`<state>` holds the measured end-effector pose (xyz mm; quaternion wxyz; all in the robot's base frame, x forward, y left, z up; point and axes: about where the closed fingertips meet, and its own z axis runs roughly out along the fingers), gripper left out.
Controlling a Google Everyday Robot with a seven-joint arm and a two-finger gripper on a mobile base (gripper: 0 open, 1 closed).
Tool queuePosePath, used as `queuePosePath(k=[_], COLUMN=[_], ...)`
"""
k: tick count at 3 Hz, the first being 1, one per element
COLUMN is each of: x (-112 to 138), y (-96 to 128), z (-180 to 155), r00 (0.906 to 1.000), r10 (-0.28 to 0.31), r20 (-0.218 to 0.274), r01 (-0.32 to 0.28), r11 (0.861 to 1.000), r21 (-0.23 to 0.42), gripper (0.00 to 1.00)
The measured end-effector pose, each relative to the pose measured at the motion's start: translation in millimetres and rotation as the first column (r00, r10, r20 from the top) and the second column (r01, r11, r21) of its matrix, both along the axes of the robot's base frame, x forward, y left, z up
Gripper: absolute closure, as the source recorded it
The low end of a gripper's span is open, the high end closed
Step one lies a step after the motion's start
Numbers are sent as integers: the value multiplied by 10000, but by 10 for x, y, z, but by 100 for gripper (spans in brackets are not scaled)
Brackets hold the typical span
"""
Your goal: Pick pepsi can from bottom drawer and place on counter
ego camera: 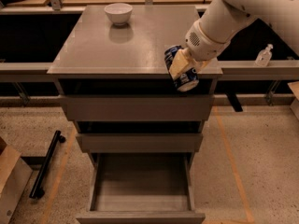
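Note:
My gripper (181, 69) is shut on the pepsi can (180, 76), a dark-blue can with a silver end, held tilted at the front right edge of the counter (135, 41). The can hangs over the edge, partly above the counter's front right corner. The yellowish fingers (177, 65) cover the can's middle. The bottom drawer (140, 183) is pulled open below and holds nothing that I can see.
A white bowl (117, 12) stands at the back left of the counter. Two shallower drawers (138, 108) sit slightly ajar above the bottom one. A clear pump bottle (263, 56) stands on the ledge at right. A black bar (46, 164) and a cardboard box (10, 181) lie on the floor at left.

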<state>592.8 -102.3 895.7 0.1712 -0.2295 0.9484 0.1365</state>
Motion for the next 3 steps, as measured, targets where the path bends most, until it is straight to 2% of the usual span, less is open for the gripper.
queuePosePath(k=[1,2,3], x=[386,746,1142], y=[-73,-139,-225], z=[-64,7,29], r00=[9982,9943,9882], r10=[-475,-761,-985], r20=[377,743,1172], r01=[487,805,1059], r11=[9984,9951,9926], r21=[-301,-582,-586], gripper=[100,100,82])
